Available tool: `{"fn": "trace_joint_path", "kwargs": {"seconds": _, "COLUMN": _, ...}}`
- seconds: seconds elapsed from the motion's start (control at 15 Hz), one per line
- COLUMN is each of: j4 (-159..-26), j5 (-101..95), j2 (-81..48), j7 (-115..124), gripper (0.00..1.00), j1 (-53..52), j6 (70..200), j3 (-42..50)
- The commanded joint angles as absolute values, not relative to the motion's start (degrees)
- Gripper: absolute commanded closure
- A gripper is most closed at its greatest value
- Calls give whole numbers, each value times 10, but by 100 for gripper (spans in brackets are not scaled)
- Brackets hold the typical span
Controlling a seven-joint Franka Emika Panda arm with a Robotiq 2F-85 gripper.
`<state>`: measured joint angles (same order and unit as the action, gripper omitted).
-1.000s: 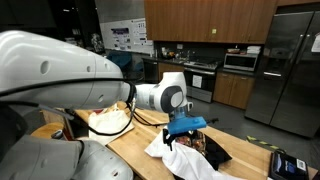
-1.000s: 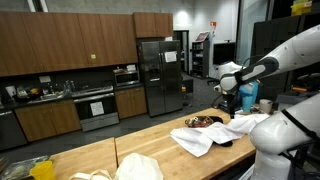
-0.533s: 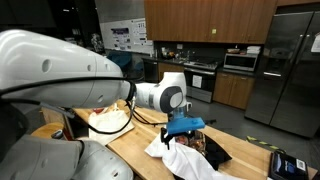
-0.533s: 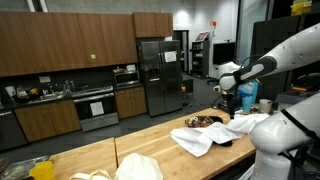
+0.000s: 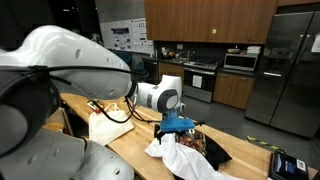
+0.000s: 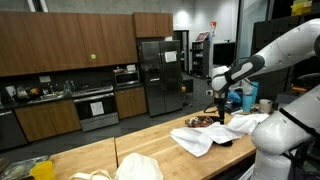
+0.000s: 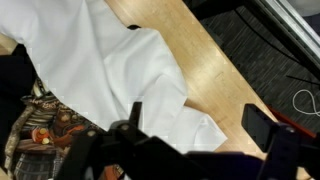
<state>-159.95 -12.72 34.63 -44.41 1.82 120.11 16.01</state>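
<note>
Beside a patterned bundle (image 7: 45,140), possibly fabric, the white cloth (image 7: 110,60) stretches lengthwise along the counter (image 7: 215,75); your gripper (image 7: 200,140) hangs above, fingers spread, empty.

One white cloth (image 7: 110,70), one patterned cloth (image 7: 45,135), one bundle (image 6: 140,166).

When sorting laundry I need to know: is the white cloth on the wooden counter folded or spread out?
Spread, not folded: the white cloth lies loose and rumpled across the wooden counter, beside dark patterned fabric.

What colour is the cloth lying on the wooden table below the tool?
The cloth is plain white; clearest in the wrist view.
</note>
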Motion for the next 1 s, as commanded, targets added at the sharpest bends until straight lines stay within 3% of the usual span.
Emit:
{"fn": "trace_joint_path", "kwargs": {"seconds": 0.0, "j4": -1599, "j5": -153, "j2": 294, "j7": -456, "gripper": 0, "j1": 30, "j6": 1276, "j3": 150}}
{"fn": "trace_joint_path", "kwargs": {"seconds": 0.93, "j4": -1599, "j5": -112, "j2": 182, "j7": -366, "gripper": 0, "j1": 23, "j6": 1330, "j3": 99}}
